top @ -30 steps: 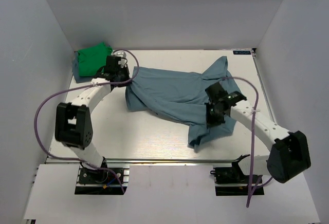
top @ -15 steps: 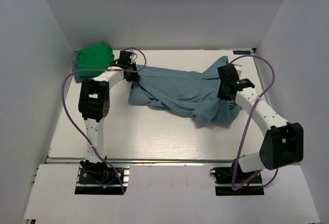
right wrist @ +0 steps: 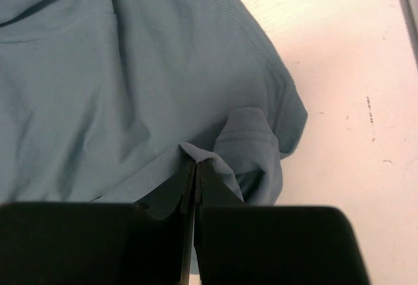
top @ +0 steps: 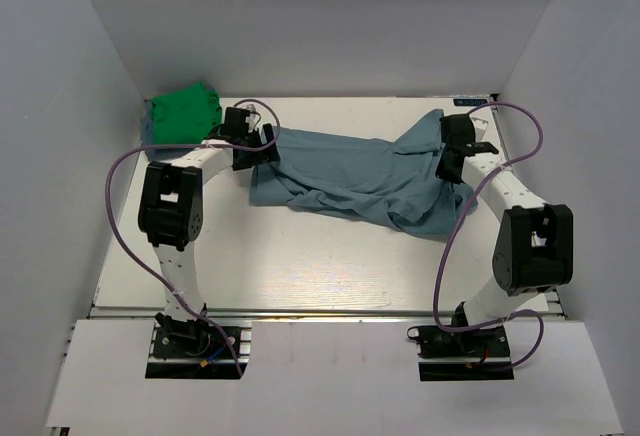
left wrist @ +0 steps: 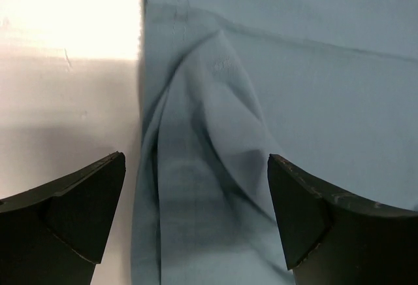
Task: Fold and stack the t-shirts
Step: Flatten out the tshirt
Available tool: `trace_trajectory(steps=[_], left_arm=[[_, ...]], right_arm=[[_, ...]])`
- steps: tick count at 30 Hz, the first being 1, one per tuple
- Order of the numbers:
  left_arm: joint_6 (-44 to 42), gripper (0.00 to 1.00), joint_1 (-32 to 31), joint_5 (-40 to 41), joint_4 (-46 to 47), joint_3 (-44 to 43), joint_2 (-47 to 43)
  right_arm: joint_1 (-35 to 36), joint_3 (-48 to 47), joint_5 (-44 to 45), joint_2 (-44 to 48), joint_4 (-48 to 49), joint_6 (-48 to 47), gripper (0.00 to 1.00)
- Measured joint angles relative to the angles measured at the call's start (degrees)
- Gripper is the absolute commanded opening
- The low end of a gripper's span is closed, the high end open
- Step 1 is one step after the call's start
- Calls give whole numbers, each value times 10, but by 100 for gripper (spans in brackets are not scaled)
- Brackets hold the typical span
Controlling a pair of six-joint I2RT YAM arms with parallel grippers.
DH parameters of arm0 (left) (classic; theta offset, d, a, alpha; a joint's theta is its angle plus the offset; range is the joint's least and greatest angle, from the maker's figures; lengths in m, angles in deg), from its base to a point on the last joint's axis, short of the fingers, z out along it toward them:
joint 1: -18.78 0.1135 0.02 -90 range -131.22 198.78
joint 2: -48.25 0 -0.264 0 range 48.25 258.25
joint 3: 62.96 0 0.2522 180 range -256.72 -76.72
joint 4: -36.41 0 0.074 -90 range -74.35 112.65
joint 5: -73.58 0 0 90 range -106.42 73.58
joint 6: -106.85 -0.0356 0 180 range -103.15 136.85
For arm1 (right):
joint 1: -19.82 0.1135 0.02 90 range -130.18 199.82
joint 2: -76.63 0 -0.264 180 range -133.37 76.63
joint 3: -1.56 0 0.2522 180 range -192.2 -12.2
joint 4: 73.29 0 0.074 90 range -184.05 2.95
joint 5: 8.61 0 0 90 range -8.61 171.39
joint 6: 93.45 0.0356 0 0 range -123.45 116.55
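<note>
White desk (top: 300, 266), walled in: one blue shirt (top: 350, 171), one green shirt (top: 183, 108).
Blue shirt lies crumpled mid-desk; left gripper (left wrist: 196, 174) gapes over its left edge, right gripper (right wrist: 194, 167) pinches a fold at its right end. Green shirt sits far-left.

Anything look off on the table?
The blue-grey t-shirt lies rumpled and diagonal, bunched in folds at its near right, not flat. The right tool pinches a fold at its right end; the left tool stands open over its left edge. Nothing else stands out.
</note>
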Motion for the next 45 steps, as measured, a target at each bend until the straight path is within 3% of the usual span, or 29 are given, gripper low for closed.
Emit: trace_trajectory(steps=[7, 20, 29, 33, 34, 39, 40, 41, 43, 45], left_arm=[[-6, 92, 0, -22, 27, 35, -29], [-8, 92, 0, -33, 43, 38, -21], [-15, 78, 0, -87, 52, 42, -21], [-17, 50, 2, -131, 64, 50, -21], [-17, 39, 2, -137, 63, 52, -21], [-18, 23, 2, -149, 69, 57, -21], [-17, 18, 2, -148, 68, 59, -22], [-16, 4, 2, -148, 68, 61, -23], [-17, 0, 2, -142, 68, 70, -27], [-18, 9, 2, -132, 64, 79, -34]], right_arm=[[-8, -7, -23, -13, 4, -9, 0], [-22, -9, -46, -13, 4, -18, 0], [-27, -9, -52, -12, 4, -18, 0], [-30, -9, -54, -7, 4, -18, 0], [-31, -9, -56, -5, 4, -18, 0], [-33, -8, -60, 1, 4, -18, 0], [-34, -7, -62, 2, 4, -18, 0], [-34, -7, -62, 2, 4, -18, 0], [-34, -7, -64, 2, 4, -18, 0], [-34, -7, -65, 2, 4, -19, 0]])
